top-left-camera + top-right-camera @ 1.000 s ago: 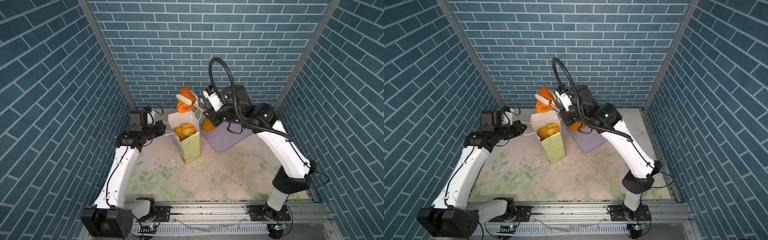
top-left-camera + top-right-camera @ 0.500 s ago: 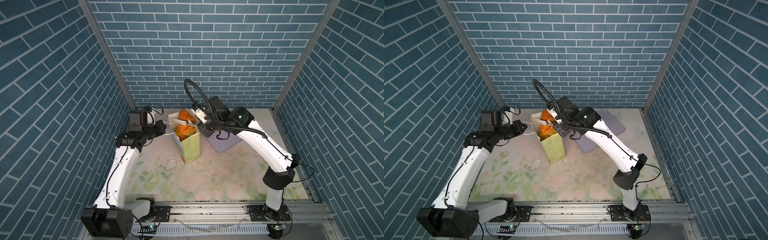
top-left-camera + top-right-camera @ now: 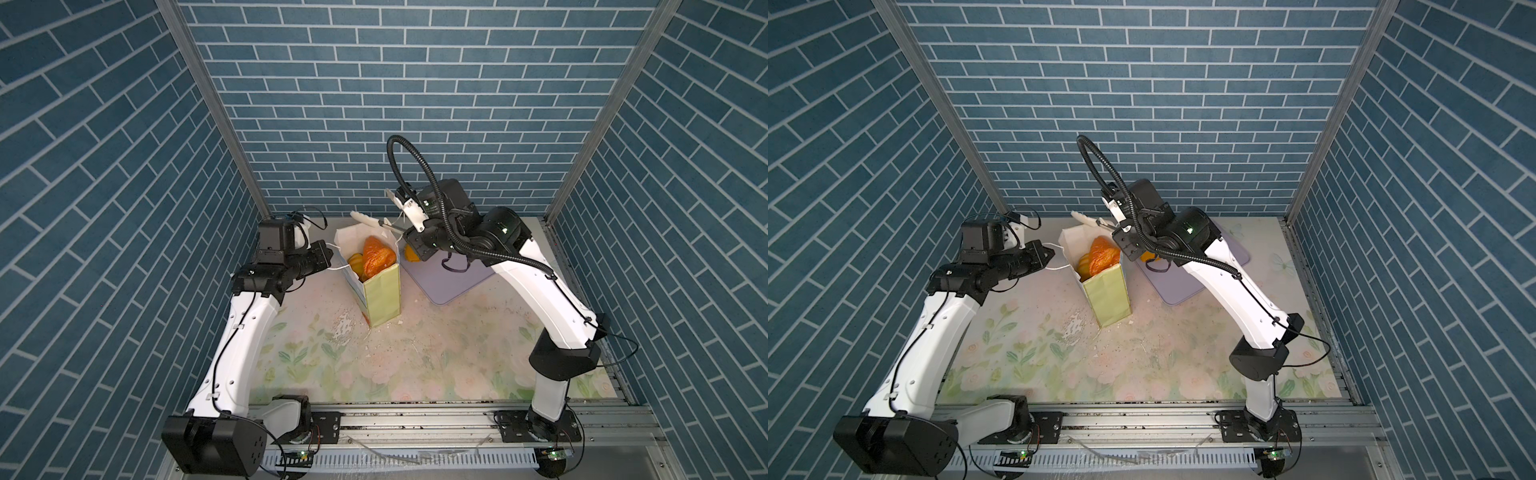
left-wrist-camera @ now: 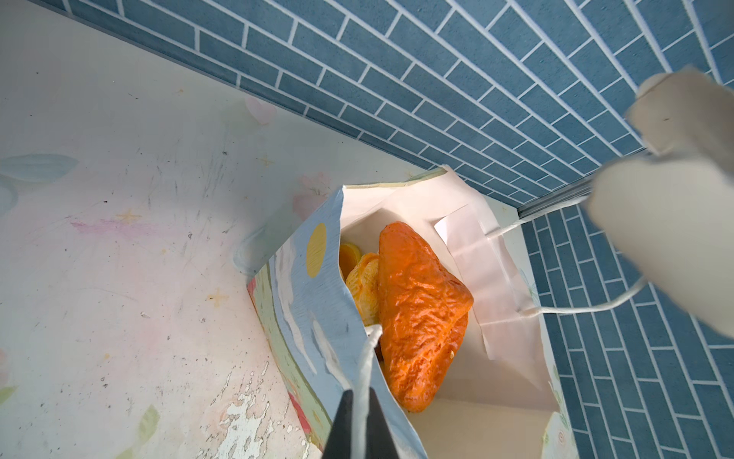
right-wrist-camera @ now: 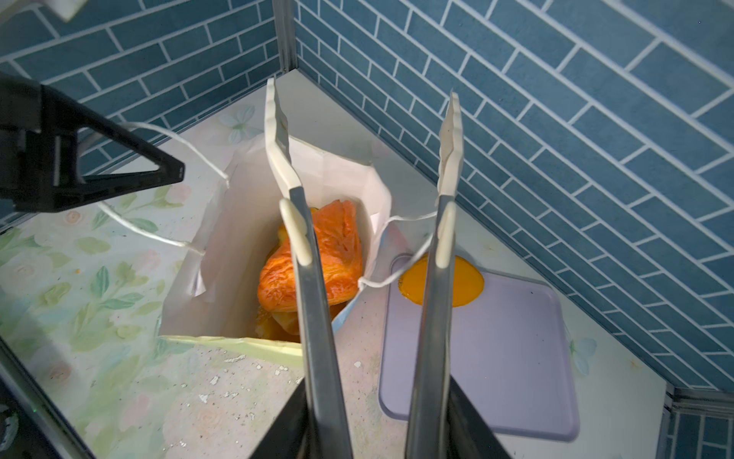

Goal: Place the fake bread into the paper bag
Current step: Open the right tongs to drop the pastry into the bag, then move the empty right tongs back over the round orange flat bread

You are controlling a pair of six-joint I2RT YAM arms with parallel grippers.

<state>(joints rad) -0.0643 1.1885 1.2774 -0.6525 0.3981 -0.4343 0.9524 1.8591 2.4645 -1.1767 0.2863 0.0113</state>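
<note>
Blue brick-patterned walls box in a floral desk (image 3: 415, 365), and near its back the paper bag (image 3: 380, 291) stands upright with its mouth open. My left tool (image 4: 359, 421) is pressed together on a white cord handle (image 4: 367, 357), pinching it and holding that side of the bag open. My right tool (image 5: 363, 135) hangs over the bag's mouth with its long tong-like fingers (image 5: 449, 159) spread and nothing between them. A glossy croissant (image 4: 417, 318) lies on top inside the bag, with smaller pastries (image 4: 363, 286) beneath it, so I judge most of the job done. What remains, as far as I can see, is a flat round bun (image 5: 466, 284) on the lilac tray (image 5: 496, 345) just beside the bag. In both top views my right arm covers most of that bun and part of the tray; the right wrist view shows the rest of the tray bare. That view also shows the second cord handle (image 5: 397, 220) running up to one finger of the right tool, though I cannot tell whether it is hooked there. The left wrist view looks down into the bag far enough to show the pastries under the croissant.
</note>
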